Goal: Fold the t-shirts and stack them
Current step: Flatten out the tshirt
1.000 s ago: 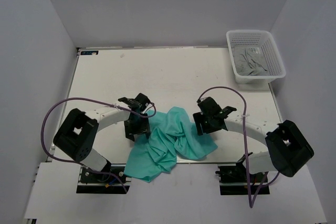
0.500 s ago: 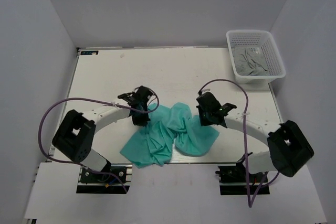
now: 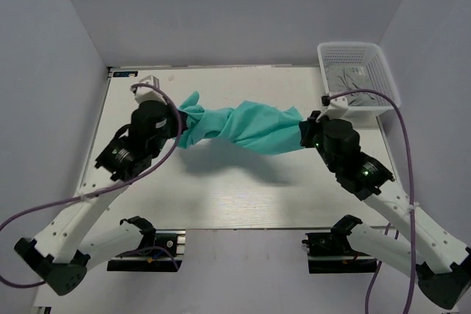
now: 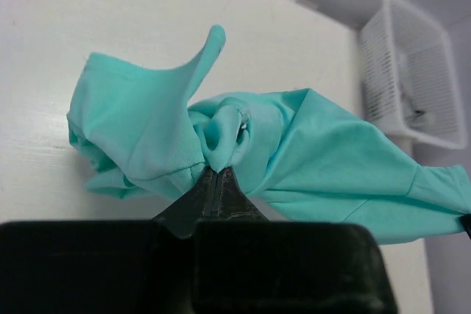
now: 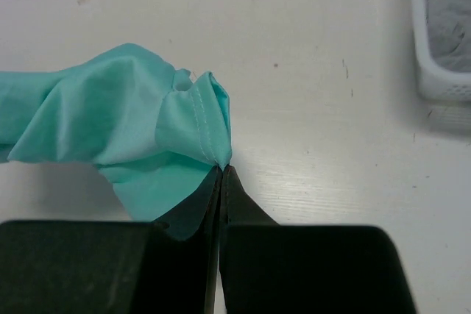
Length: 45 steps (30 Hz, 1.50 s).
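Note:
A teal-green t-shirt [image 3: 243,126] hangs in the air, stretched between my two grippers above the table [image 3: 243,196]. My left gripper [image 3: 179,124] is shut on its left end; in the left wrist view bunched cloth [image 4: 221,126] rises from the closed jaws of the gripper [image 4: 217,170]. My right gripper [image 3: 303,132] is shut on the right end; in the right wrist view a stitched hem [image 5: 202,126] is pinched at the tips of the gripper [image 5: 221,167]. The shirt sags a little in the middle and casts a shadow on the table.
A white mesh basket [image 3: 358,79] stands at the table's far right corner with grey cloth [image 3: 352,86] inside. It shows in the left wrist view as basket [image 4: 408,71] and in the right wrist view as basket [image 5: 441,34]. Grey walls enclose the table.
Both grippers shut on the shirt as it lay crumpled near the front edge, then lifted it and moved apart toward the back, pulling it out into a band.

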Available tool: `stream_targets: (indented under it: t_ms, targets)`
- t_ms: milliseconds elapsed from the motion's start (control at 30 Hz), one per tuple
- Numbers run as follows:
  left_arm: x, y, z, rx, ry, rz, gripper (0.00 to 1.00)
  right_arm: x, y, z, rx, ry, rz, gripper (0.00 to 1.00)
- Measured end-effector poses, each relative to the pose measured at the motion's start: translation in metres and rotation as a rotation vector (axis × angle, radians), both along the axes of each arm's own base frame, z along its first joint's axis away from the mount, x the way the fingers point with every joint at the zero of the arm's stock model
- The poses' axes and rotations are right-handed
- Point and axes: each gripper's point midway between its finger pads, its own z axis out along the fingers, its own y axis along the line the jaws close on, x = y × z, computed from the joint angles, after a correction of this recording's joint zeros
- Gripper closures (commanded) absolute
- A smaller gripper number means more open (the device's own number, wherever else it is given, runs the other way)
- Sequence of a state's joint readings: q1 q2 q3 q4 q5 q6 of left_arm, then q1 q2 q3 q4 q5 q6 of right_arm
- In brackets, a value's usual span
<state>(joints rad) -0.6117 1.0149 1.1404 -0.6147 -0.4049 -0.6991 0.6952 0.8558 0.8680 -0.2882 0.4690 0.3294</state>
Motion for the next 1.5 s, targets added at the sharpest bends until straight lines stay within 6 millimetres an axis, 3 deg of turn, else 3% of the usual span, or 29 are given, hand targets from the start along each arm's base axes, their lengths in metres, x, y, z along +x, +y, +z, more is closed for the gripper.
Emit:
stream_targets:
  t_ms: [267, 433, 500, 567, 600, 633, 700, 733, 800, 833, 900, 933, 967, 1000, 1033, 1100, 1233, 1300, 1367, 1500]
  targets:
    - [-0.047, 0.039, 0.088, -0.142, -0.244, 0.021, 1.00, -0.038, -0.034, 0.091, 0.104, -0.266, 0.030, 1.00]
    - [-0.074, 0.074, 0.127, -0.210, -0.378, 0.093, 1.00, -0.065, -0.068, 0.138, 0.195, -0.433, -0.023, 1.00]
    - [-0.069, 0.080, 0.134, -0.206, -0.394, 0.136, 1.00, -0.065, -0.074, 0.147, 0.209, -0.460, -0.054, 1.00]
    - [-0.048, 0.074, 0.133, -0.165, -0.363, 0.175, 1.00, -0.054, -0.072, 0.142, 0.189, -0.441, -0.082, 1.00]
    - [-0.033, 0.067, 0.128, -0.135, -0.334, 0.187, 1.00, -0.045, -0.068, 0.137, 0.170, -0.418, -0.102, 1.00]
    - [-0.016, 0.058, 0.117, -0.097, -0.291, 0.194, 0.73, -0.032, -0.063, 0.127, 0.142, -0.383, -0.126, 1.00]
    - [0.031, 0.033, 0.077, 0.017, -0.155, 0.208, 0.41, -0.001, -0.047, 0.094, 0.057, -0.287, -0.175, 1.00]
    - [0.054, 0.021, 0.052, 0.073, -0.087, 0.209, 0.13, 0.013, -0.040, 0.073, 0.011, -0.237, -0.193, 1.00]
    - [0.099, 0.001, -0.020, 0.187, 0.083, 0.211, 0.00, 0.040, -0.028, 0.015, -0.102, -0.107, -0.226, 1.00]
    - [0.117, -0.002, -0.060, 0.246, 0.174, 0.216, 0.00, 0.051, -0.026, -0.017, -0.165, -0.031, -0.246, 0.92]
    - [0.133, 0.000, -0.142, 0.363, 0.380, 0.215, 0.00, 0.064, -0.029, -0.078, -0.276, 0.122, -0.287, 0.54]
    - [0.133, 0.006, -0.176, 0.416, 0.477, 0.216, 0.00, 0.067, -0.035, -0.105, -0.333, 0.197, -0.308, 0.18]
    - [0.129, 0.013, -0.201, 0.456, 0.555, 0.218, 0.00, 0.068, -0.040, -0.123, -0.356, 0.251, -0.329, 0.11]
    - [0.123, 0.020, -0.217, 0.485, 0.610, 0.222, 0.00, 0.067, -0.047, -0.139, -0.397, 0.305, -0.342, 0.11]
    - [0.116, 0.027, -0.223, 0.502, 0.647, 0.226, 0.00, 0.065, -0.052, -0.147, -0.412, 0.337, -0.351, 0.11]
    - [0.103, 0.036, -0.214, 0.486, 0.656, 0.227, 0.00, 0.062, -0.057, -0.152, -0.409, 0.366, -0.361, 0.11]
    - [0.065, 0.039, -0.167, 0.359, 0.562, 0.201, 0.00, 0.061, -0.053, -0.141, -0.337, 0.355, -0.345, 0.11]
    - [0.041, 0.039, -0.153, 0.290, 0.526, 0.185, 0.00, 0.059, -0.051, -0.139, -0.301, 0.362, -0.346, 0.11]
    - [0.019, 0.040, -0.161, 0.252, 0.540, 0.171, 0.00, 0.056, -0.054, -0.142, -0.281, 0.388, -0.356, 0.11]
    - [-0.042, 0.052, -0.218, 0.263, 0.715, 0.146, 0.00, 0.050, -0.068, -0.155, -0.246, 0.440, -0.397, 0.11]
